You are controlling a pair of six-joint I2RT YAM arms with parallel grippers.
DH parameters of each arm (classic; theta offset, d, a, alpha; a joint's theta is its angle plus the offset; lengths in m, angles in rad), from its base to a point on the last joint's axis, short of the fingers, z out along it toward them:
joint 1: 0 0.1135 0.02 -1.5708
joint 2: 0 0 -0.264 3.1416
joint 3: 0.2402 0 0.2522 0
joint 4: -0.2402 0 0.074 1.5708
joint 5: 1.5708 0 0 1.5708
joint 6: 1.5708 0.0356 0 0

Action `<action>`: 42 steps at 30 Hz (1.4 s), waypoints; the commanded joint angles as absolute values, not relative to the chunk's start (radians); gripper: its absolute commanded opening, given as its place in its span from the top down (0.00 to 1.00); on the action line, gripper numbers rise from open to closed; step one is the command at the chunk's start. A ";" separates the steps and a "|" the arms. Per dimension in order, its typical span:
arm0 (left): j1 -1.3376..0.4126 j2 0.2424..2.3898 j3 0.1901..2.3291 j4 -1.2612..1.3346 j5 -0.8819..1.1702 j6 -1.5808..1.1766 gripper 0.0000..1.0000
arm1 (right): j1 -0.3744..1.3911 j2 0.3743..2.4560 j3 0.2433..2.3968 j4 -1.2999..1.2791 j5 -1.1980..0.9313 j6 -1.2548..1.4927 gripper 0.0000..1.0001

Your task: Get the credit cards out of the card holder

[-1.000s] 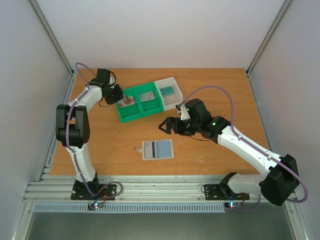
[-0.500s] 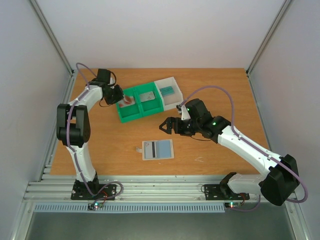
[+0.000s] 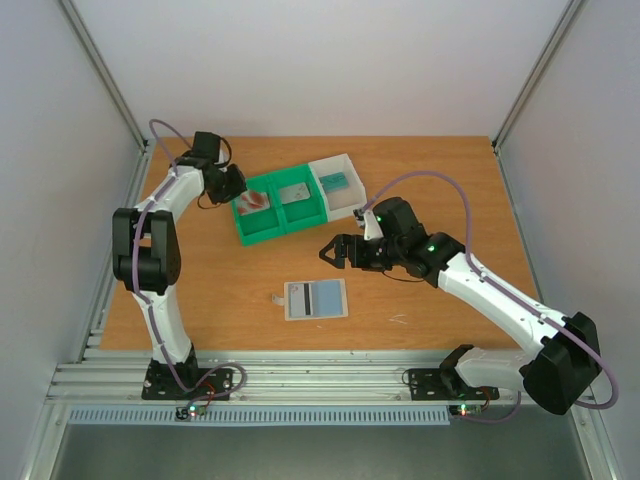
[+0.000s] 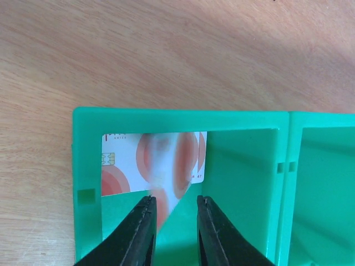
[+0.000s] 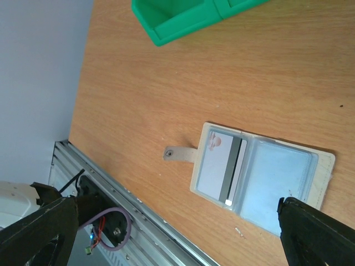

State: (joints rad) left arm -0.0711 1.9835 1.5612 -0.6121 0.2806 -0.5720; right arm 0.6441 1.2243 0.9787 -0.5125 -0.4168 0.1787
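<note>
letting go of the white card (image 4: pixel 152 163) into the green tray's (image 4: pixel 244 119) left bin, left gripper (image 4: pixel 173 200) jaws a slit apart, gripping nothing. grey card (image 5: pixel 219 169) sits in the card holder (image 5: pixel 277 172) on the table (image 3: pixel 430 170); right gripper (image 3: pixel 332 254), wide open, likely pulls it next.

The card holder (image 3: pixel 333 298) lies open and flat, well apart from the green tray (image 3: pixel 262 236), with a striped card (image 5: pixel 219 166) inside. A red-circled white card (image 4: pixel 152 163), blurred, apparently lies in the tray's end compartment.

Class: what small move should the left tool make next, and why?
Probably lift the left tool straight up out of the green plastic tray: its fingers are parted, and the white card with red circles lies inside the compartment, apparently free.
</note>
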 commanded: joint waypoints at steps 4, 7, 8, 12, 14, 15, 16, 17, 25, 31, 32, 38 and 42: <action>-0.066 1.930 1.608 -0.649 0.256 -0.551 0.71 | 0.637 1.194 0.976 -0.494 -0.442 0.164 0.02; -0.065 1.904 1.606 -0.672 0.253 -0.546 0.67 | 0.638 1.187 0.964 -0.493 -0.448 0.168 0.01; -0.065 1.892 1.606 -0.685 0.254 -0.542 0.66 | 0.638 1.185 0.959 -0.492 -0.446 0.169 0.02; -0.065 1.828 1.574 -0.713 0.280 -0.534 0.57 | 0.638 1.187 0.972 -0.524 -0.435 0.163 0.01; -0.065 1.779 1.533 -0.712 0.319 -0.530 0.53 | 0.637 1.184 0.982 -0.539 -0.433 0.159 0.01; -0.064 1.762 1.515 -0.719 0.339 -0.528 0.51 | 0.637 1.181 0.982 -0.542 -0.430 0.159 0.01; -0.066 1.744 1.493 -0.729 0.361 -0.527 0.50 | 0.636 1.178 0.983 -0.546 -0.424 0.163 0.01; -0.066 1.725 1.472 -0.741 0.379 -0.522 0.49 | 0.636 1.177 0.982 -0.550 -0.421 0.165 0.02; -0.107 1.548 1.268 -0.794 0.436 -0.494 0.45 | 0.638 1.198 0.979 -0.570 -0.426 0.190 0.02; -0.204 1.460 1.148 -0.802 0.460 -0.497 0.46 | 0.630 1.254 0.986 -0.596 -0.411 0.158 0.01; -0.219 1.451 1.128 -0.794 0.464 -0.497 0.46 | 0.619 1.281 0.993 -0.611 -0.428 0.157 0.02; -0.279 1.396 1.037 -0.753 0.492 -0.522 0.47 | 0.548 1.366 0.958 -0.548 -0.508 0.195 0.02; -0.307 1.372 0.966 -0.689 0.529 -0.547 0.47 | 0.550 1.385 0.926 -0.482 -0.537 0.208 0.08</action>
